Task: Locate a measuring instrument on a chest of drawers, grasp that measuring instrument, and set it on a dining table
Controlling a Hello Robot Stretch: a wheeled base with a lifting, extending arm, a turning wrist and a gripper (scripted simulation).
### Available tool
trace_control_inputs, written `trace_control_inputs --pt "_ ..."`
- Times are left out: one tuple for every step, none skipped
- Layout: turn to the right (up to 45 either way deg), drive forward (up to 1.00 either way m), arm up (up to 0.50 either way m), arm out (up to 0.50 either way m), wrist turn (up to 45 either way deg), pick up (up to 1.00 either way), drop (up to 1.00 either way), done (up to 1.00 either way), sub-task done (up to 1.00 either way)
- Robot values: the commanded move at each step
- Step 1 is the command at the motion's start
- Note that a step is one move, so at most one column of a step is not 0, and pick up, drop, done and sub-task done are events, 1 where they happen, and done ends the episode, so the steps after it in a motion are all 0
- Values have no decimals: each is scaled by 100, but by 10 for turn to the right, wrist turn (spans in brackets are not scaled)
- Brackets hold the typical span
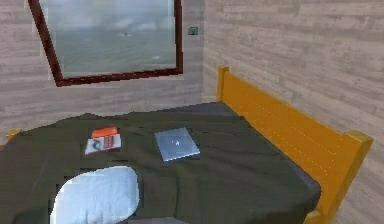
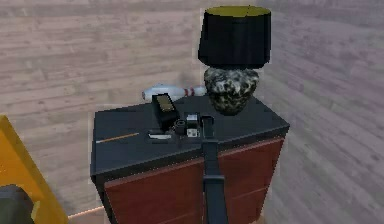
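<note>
A chest of drawers with a dark top and red-brown drawer fronts stands in the arm side view. On its top, left of middle, stands a small dark boxy object with a lighter edge; its shape is too small to name. The arm rises from the bottom edge to the dresser top. Its gripper lies just in front of the dark object, beside the white marker squares. I cannot tell whether the gripper holds anything, since it sits over the dresser top among small items.
A lamp with a black shade and mottled base stands at the dresser's back right. A white elongated thing and a thin pencil-like stick lie on top. The forward view has a dark-covered bed with an orange frame, laptop, book and pillow.
</note>
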Motion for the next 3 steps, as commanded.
trace_control_inputs --pt "0 0 0 0 0 100 0 0 0" --pt "0 0 10 0 0 0 0 0 0" --pt "0 0 14 0 0 0 0 0 0"
